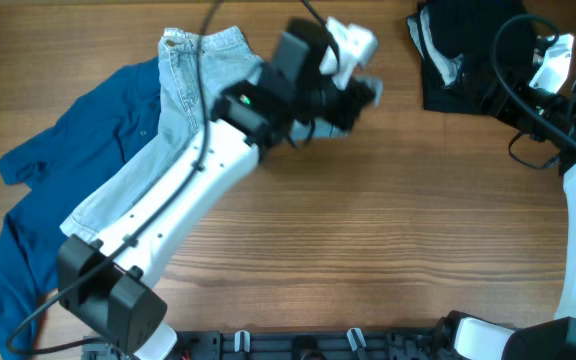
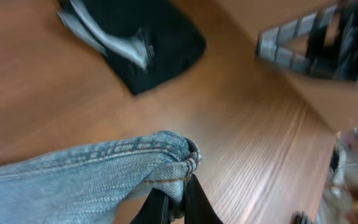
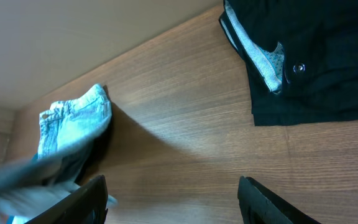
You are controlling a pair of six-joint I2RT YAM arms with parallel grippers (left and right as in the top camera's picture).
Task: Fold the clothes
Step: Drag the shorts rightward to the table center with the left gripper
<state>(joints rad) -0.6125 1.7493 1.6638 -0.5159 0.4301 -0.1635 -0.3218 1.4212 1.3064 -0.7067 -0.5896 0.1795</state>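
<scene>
Overhead: pale denim shorts (image 1: 183,90) lie stretched at about 10 o'clock on the bench (image 1: 368,220), running from the waistband at the far edge down toward 8 o'clock, partly under the left arm. They overlap a royal-blue shirt (image 1: 78,140) spread at 9 o'clock. Black garment (image 1: 463,50), folded, sits at 1 o'clock, well apart from the shorts. Left wrist view: left hand (image 2: 182,186) is closed, its dark fingers pinched on a stitched corner of the denim; the fabric trails away toward 9 o'clock in that frame, raised off the wood at the pinch. The view is blurred. Right wrist view: right hand (image 3: 173,205) stands part open with nothing between the fingers, over bare wood. The black garment is at 2 o'clock of that frame, pale lining and a button showing; the denim waistband is at 9 o'clock. Right arm is at the bench's 3 o'clock edge, near the black garment.
</scene>
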